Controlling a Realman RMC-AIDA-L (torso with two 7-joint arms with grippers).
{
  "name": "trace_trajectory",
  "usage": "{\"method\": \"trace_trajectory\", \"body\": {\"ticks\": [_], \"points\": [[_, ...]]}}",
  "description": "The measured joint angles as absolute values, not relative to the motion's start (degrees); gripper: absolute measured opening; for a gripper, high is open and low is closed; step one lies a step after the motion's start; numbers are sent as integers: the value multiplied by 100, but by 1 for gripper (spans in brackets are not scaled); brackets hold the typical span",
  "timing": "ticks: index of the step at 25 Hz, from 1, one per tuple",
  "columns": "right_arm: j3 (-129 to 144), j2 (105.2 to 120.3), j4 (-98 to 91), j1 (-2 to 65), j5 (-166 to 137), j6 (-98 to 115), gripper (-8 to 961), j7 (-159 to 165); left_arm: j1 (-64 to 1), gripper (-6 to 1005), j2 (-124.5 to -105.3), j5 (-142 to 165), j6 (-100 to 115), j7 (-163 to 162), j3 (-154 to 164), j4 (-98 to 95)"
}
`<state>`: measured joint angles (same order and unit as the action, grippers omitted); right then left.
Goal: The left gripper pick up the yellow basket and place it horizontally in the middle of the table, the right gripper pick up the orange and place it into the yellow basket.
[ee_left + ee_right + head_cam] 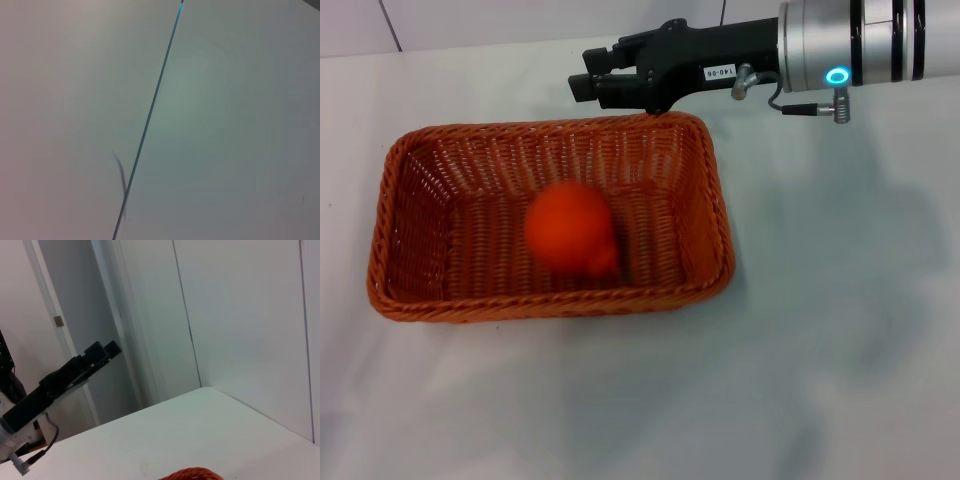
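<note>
The basket [390, 200], orange-brown wicker, lies lengthwise across the white table [820, 350] left of centre. The orange [568, 228] is inside it near the middle, blurred as if moving, and touches no gripper. My right gripper [582, 72] hangs over the basket's far rim with its black jaws apart and empty. A bit of the basket's rim also shows in the right wrist view [192, 473]. My left gripper [100, 351] shows only in the right wrist view, raised off to the side away from the basket. The left wrist view shows only a wall.
The table to the right of and in front of the basket is bare white surface. White wall panels and a door frame [60, 320] stand beyond the table's far edge.
</note>
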<state>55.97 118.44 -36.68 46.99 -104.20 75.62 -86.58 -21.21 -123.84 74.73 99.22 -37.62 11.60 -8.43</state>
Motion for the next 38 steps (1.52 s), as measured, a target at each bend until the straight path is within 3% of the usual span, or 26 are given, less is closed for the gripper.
{"method": "trace_trajectory", "body": {"ticks": [3,8,19,38], "points": [[5545,11844,-3698,4642,-10361,7581,415,-8686,-2116,921,-12384,7470,9922,-3762,1160,-839],[4962,11877,-3622,4264,-9627,7520,665,-9349,-2090,920,-12386,7470,9932,-3762,1160,-822],[3781,11956,-1527,3547,-5443,6990,888,-13206,-2013,921,-12409,7470,10015,-3708,1160,-808],[3587,11971,-1116,3489,-4325,7030,915,-14182,-1971,921,-12426,7463,10280,-3603,1071,-591]]}}
